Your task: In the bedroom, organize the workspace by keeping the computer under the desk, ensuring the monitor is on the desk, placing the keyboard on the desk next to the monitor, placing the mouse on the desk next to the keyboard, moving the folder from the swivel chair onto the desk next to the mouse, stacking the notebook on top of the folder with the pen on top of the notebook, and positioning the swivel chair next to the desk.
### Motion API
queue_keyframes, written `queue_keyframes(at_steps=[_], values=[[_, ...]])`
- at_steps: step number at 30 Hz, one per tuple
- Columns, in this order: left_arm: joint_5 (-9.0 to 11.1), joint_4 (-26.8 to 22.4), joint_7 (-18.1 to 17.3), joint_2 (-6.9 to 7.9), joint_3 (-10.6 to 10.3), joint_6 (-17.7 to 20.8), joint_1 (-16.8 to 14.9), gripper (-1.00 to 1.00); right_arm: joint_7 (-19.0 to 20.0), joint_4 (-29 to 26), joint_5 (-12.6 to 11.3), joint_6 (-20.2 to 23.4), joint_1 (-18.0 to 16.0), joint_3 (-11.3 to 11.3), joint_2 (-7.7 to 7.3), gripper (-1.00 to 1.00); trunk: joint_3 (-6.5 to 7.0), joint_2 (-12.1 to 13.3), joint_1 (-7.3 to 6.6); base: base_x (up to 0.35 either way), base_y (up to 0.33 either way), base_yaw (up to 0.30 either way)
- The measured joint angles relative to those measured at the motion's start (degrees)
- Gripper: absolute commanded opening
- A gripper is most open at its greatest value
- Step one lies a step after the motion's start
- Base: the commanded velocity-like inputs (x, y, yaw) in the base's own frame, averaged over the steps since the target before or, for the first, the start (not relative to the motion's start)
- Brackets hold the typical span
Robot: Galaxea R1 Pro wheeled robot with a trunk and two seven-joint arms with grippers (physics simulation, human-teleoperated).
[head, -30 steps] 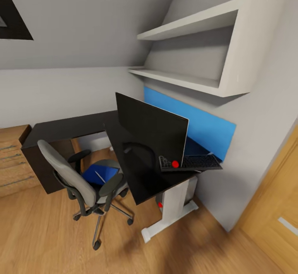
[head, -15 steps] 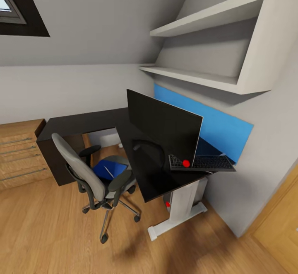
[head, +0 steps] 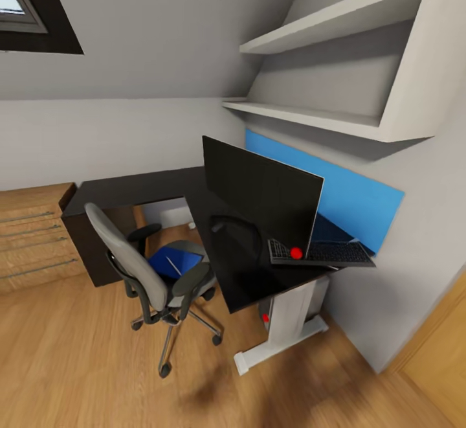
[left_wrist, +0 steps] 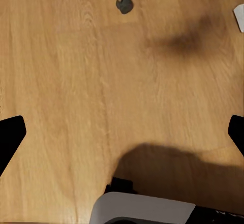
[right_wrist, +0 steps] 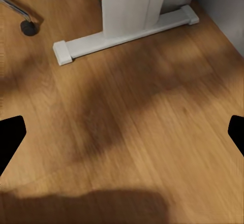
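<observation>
Two hands spread wide, empty, over bare floor. Camera has shifted; furniture unmoved. Monitor (head: 262, 195) and keyboard (head: 320, 253) on tabletop (head: 139, 190); folder (head: 173, 263), probably pen (head: 173, 266), on swivel chair (head: 145, 272). Approach continuing.

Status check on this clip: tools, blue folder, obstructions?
Both tools open, empty, over wooden floor. Flat bright blue folder on grey swivel chair seat, thin white pen atop. Chair armrests flank it.

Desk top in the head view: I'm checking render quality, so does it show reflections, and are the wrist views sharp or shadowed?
Head view: the glossy desk mirrors the monitor base as a dark arc. Left wrist view: soft floor grain, a broad dark shadow low in the picture. Right wrist view: diffuse shadows across the floor near the desk leg.
</observation>
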Motion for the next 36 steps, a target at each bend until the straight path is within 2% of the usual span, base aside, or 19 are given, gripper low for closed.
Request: queue_keyframes(at_steps=[22,27,33,34,36], values=[[0.07,0.00,0.00,0.03,0.00,-0.45,0.01,1.00,-0.04,-0.01,-0.03,-0.05,-0.01,0.00,0.00,1.00,-3.95,-8.83,4.83,0.000,0.000,0.270],[1.41,-0.08,-0.01,0.11,0.03,-0.59,0.00,1.00,0.02,-0.01,0.02,-0.05,0.00,0.03,0.00,1.00,-4.85,-10.83,5.93,0.000,0.000,0.192],[4.32,-1.03,0.00,0.16,0.12,-0.76,0.03,1.00,0.08,-0.03,0.08,-0.06,0.02,0.04,-1.14,1.00,-5.93,-13.24,7.25,0.000,0.000,0.013],[5.72,-1.25,0.00,0.10,0.11,-0.77,0.04,1.00,0.10,-0.13,0.12,-0.06,0.03,0.03,-1.47,1.00,-6.11,-13.64,7.47,0.000,0.000,0.003],[7.15,-1.52,-0.05,-0.02,0.04,-0.78,0.03,1.00,0.07,-0.17,0.27,-0.06,0.04,0.00,-2.18,1.00,-6.47,-14.45,7.91,0.000,0.000,0.001]])
